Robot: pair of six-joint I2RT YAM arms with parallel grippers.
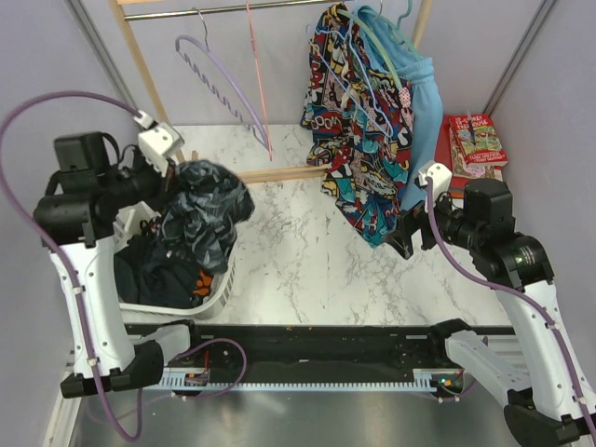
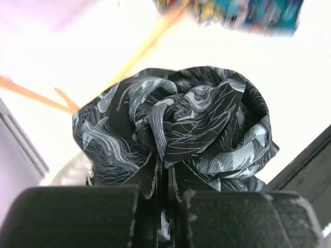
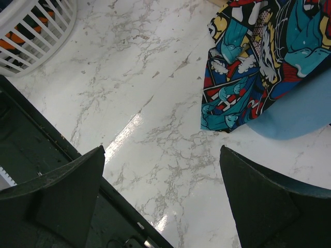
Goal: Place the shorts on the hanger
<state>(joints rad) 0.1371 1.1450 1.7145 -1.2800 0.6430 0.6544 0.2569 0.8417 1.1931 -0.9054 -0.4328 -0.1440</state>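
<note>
Left wrist view: left claw is pressed together on a fold of the shorts, which hang as a bunched ball off the fingertips. No waistband or long axis can be read, just a wad. Top view puts the shorts at left, lifted over the basket, with the left claw on their far-left side.

Key relation: the hanger lies close and to the right of the shorts, up on the rail. It shows as the free lavender or pink one, left of the comic garment. Its long axis seems to run steeply down. The lavender hanger and pink hanger hang between the comic garment and the shorts.

Right claw is spread wide and empty over the table. In the top view the right claw sits just beside the comic garment's lower edge, but the left arm is the nearer one to the hanger. The blue garment hangs behind.

Surface is glossy marble, likely slick. Books sit far right. Room is tight: walls on both sides, garments crowding the rail's right end. Likely needs spreading the wad before threading.
</note>
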